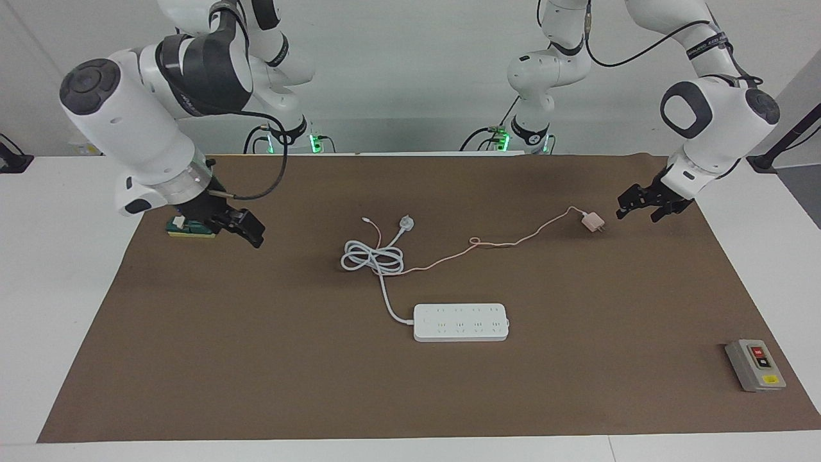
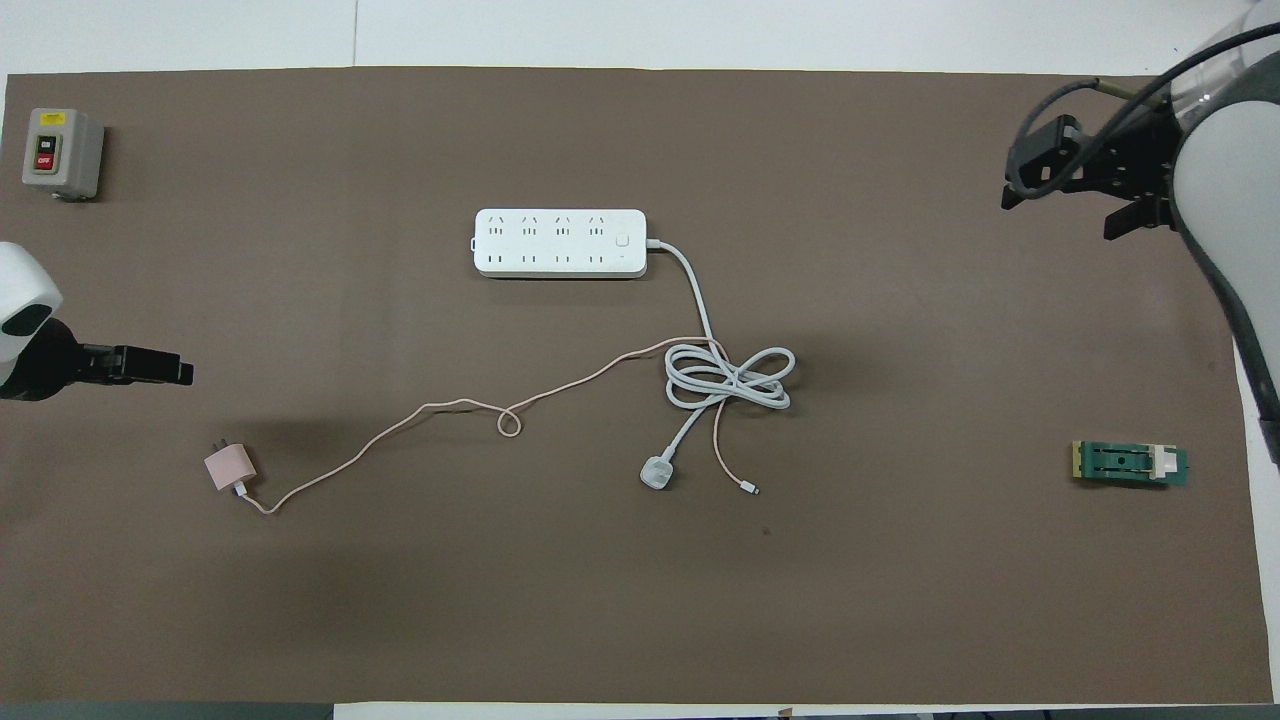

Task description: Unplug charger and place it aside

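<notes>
The charger (image 1: 593,222) (image 2: 228,466), a small pale-pink cube with two prongs, lies loose on the brown mat toward the left arm's end, nearer to the robots than the power strip (image 1: 460,321) (image 2: 560,243). Its thin pink cable (image 1: 513,242) (image 2: 420,415) trails back to the coiled white cord (image 1: 373,258). My left gripper (image 1: 638,215) (image 2: 180,370) hovers open and empty beside the charger, close to the mat's edge. My right gripper (image 1: 247,232) (image 2: 1058,215) hangs open and empty over the mat at the right arm's end.
A round white plug (image 1: 406,222) (image 2: 656,473) lies by the coil. A grey switch box (image 1: 755,365) (image 2: 60,152) sits at the mat's corner farthest from the robots, at the left arm's end. A green block (image 1: 189,228) (image 2: 1130,464) lies beside the right gripper.
</notes>
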Controlling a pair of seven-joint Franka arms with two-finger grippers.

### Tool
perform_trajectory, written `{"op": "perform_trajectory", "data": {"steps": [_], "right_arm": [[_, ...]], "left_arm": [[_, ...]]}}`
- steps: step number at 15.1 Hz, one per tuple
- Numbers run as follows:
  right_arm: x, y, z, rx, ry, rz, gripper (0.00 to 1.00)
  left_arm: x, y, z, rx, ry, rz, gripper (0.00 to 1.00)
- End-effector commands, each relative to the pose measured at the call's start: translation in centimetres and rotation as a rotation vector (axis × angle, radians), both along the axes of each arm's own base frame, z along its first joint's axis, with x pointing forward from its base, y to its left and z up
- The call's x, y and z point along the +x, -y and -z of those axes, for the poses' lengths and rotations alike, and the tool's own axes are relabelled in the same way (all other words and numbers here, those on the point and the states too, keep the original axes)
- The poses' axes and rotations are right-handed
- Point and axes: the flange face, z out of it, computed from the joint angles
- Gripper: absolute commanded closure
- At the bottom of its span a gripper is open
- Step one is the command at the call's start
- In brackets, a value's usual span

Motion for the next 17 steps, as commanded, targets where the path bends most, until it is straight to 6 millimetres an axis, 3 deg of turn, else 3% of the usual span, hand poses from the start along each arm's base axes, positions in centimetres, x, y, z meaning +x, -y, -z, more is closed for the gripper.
{"op": "perform_trajectory", "data": {"steps": [1, 4, 6, 7, 10, 13, 14, 17], "right_arm": [[-3.5, 1.7, -2.2, -0.058, 0.017, -0.159, 0.0], [-7.7, 2.2, -4.8, -0.086, 0.036, -0.192, 0.0], [-9.7, 3.2, -5.6, -0.083, 0.037, -0.19, 0.0], [-10.1, 3.5, -5.6, -0.082, 0.036, -0.201, 0.0], [-10.3, 4.5, -5.6, -0.08, 0.03, -0.239, 0.0], [-10.3, 6.1, -5.6, -0.074, 0.035, -0.253, 0.0], [-10.4, 6.0, -5.6, -0.068, 0.03, -0.251, 0.0], [-11.3, 5.9, -5.2, -0.043, -0.041, -0.216, 0.0]], "left_arm": [[1.0, 3.2, -3.7, 0.016, 0.005, -0.055, 0.0], [1.0, 5.0, -8.1, 0.016, 0.0, -0.156, 0.0], [-0.5, 5.5, -10.6, 0.081, -0.01, -0.149, 0.0], [-1.3, 6.8, -11.9, 0.118, 0.004, -0.173, 0.0], [-2.8, 8.4, -13.5, 0.132, -0.03, -0.229, 0.0], [-2.1, 8.8, -13.6, 0.139, -0.066, -0.212, 0.0], [-1.1, 8.8, -13.7, 0.141, -0.089, -0.21, 0.0], [-1.2, 8.9, -13.4, 0.138, -0.095, -0.207, 0.0]]}}
